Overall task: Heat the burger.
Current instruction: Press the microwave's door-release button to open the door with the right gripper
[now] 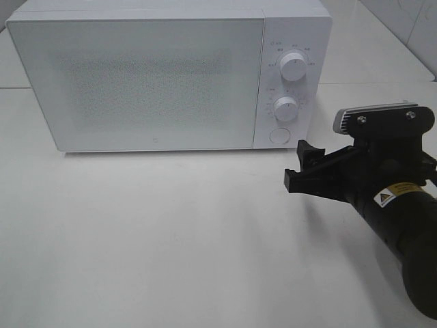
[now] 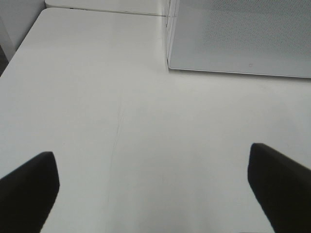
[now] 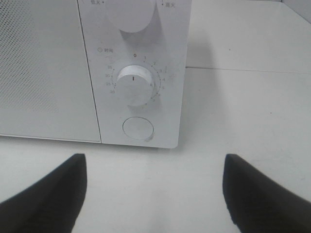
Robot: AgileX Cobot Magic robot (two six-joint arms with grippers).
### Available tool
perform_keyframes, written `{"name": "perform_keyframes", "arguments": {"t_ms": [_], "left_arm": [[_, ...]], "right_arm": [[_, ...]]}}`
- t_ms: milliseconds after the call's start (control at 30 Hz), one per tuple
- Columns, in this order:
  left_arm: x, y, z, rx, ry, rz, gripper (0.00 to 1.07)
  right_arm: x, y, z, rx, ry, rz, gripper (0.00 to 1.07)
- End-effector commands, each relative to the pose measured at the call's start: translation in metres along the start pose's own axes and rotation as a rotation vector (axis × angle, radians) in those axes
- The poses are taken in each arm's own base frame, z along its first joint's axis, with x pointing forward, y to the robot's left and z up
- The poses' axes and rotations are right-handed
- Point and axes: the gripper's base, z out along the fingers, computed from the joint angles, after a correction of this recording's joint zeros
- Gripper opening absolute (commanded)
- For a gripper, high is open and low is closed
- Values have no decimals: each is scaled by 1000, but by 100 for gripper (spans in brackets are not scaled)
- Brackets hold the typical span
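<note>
While microwave door sits shut, contents hidden; left claw, right claw both spread, empty.

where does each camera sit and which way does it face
exterior high: mounted high, looks down at the microwave front and table; right arm with open jaws shows at lower right.
left wrist: on the left arm, low over the table, faces the microwave's left front corner; both open jaws show.
right wrist: on the right arm, faces the timer knob and round button; both open jaws show.
shared: exterior high and right wrist both show the timer knob and round button.
</note>
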Motion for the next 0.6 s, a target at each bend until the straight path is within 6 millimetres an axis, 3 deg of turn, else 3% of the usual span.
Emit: {"name": "perform_keyframes", "arguments": {"t_ms": [33, 467, 600], "left_arm": [[0, 0, -2, 3, -29, 0, 98], [0, 0, -2, 3, -29, 0, 98], [0, 0, -2, 3, -29, 0, 98]], "right_arm": [[-2, 10, 5, 11, -19, -1, 75], [-2, 15, 8, -2, -18, 32, 75], [-1, 15, 8, -4, -16, 191, 75]]}}
